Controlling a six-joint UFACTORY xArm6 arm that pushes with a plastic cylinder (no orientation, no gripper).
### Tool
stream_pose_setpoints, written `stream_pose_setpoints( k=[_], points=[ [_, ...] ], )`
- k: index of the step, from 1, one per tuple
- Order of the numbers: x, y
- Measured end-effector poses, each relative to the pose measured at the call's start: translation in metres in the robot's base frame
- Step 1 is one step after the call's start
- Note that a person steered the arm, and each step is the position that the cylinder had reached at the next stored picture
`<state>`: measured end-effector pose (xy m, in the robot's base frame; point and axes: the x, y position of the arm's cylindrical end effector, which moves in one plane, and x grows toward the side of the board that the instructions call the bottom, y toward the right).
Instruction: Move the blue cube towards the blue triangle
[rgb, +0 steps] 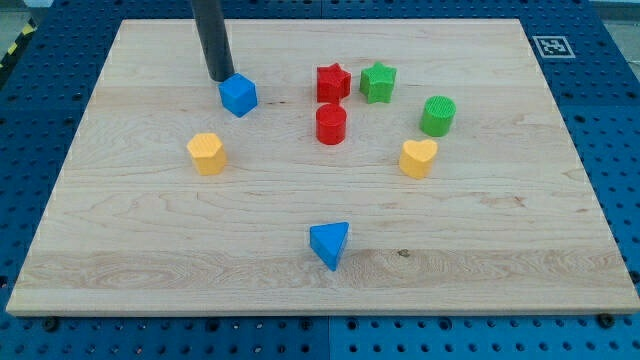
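My tool is a straight dark rod with nothing to open or close and nothing held; my tip (220, 77) rests on the table (130, 250) near the view's top left, touching or just short of the upper-left edge of the blue cube (238, 95). The blue cube thus lies just beside my tip, toward the view's lower right. Below my tip, slightly to the view's left, sits a yellow block (206, 153), faceted in outline, apart from the cube. To the view's right of my tip stand a red star (333, 83) and, below it, a red cylinder (331, 124); the two are close together. Beyond them, farther right, are a green star (378, 82), a green cylinder (437, 116) and a yellow heart (418, 157). The blue triangle (330, 244) lies well apart from my tip and the cube, toward the view's bottom centre.
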<state>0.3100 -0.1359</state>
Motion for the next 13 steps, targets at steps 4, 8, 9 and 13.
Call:
stream_pose_setpoints(
  k=[4, 8, 9, 13],
  points=[
    [0.052, 0.058],
    [0.115, 0.038],
    [0.128, 0.038],
    [0.172, 0.062]
  ],
)
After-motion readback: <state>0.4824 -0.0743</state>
